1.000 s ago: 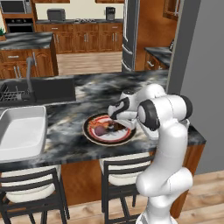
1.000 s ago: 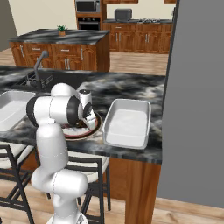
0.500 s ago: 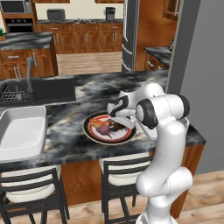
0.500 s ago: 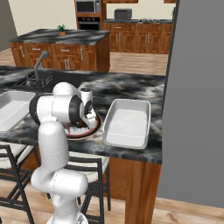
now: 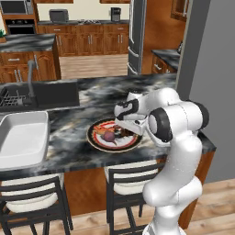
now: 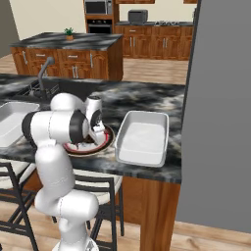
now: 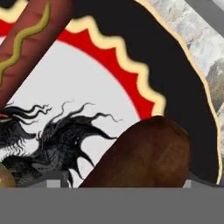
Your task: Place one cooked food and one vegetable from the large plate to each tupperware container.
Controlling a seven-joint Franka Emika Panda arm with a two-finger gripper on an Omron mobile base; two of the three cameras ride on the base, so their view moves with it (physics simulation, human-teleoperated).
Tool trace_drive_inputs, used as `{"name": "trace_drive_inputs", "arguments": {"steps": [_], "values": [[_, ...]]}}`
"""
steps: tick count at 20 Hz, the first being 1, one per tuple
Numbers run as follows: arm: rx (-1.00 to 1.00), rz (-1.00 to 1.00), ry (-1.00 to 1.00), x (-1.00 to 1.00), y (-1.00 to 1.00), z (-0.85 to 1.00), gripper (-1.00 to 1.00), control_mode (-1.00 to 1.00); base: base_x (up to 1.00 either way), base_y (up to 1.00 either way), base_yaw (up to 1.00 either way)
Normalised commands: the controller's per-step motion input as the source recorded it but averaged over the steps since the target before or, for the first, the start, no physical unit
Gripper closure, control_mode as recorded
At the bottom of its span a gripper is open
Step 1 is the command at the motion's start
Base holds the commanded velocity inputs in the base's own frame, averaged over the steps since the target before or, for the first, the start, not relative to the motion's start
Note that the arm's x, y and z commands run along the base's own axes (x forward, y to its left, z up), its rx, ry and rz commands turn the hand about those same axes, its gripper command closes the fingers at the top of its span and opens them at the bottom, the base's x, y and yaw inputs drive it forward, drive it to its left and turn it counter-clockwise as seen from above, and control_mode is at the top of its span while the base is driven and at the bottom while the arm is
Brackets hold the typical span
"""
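Closest to the hand camera, a brown rounded piece of cooked food [image 7: 146, 155] lies on the large plate [image 5: 96, 140], right at the gripper [image 5: 125, 127]; whether the jaws are open or closed on it cannot be told. It looks firm, smooth and light, perhaps slippery, so a hold across its narrow middle seems safest. Farther off on the plate lies a sausage with mustard [image 7: 30, 41], and beyond, the tupperware containers [image 6: 142, 137] [image 5: 20, 140] flank the plate on the counter [image 5: 92, 94].

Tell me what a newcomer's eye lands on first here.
The white arm bends low over the large plate on the dark marble counter, its gripper down among the food. Close up, a brown piece of food and a mustard-striped sausage lie on it. A white container waits beside it, another farther off.
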Motion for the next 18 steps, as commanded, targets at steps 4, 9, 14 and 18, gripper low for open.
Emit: {"name": "trace_drive_inputs", "arguments": {"steps": [4, 9, 14, 18], "values": [[0.01, 0.00, -0.05, -0.42, 0.00, 1.00, 1.00, -1.00, 0.00, 0.00, 0.00], [-0.01, 0.09, 0.03, -0.59, -0.11, 1.00, 1.00, -1.00, 0.00, 0.00, 0.00], [0.00, 0.17, 0.11, -0.15, -0.12, 1.00, 1.00, -1.00, 0.00, 0.00, 0.00], [-0.05, 0.21, -0.06, -0.04, -0.60, 0.60, 1.00, -1.00, 0.00, 0.00, 0.00]]}}
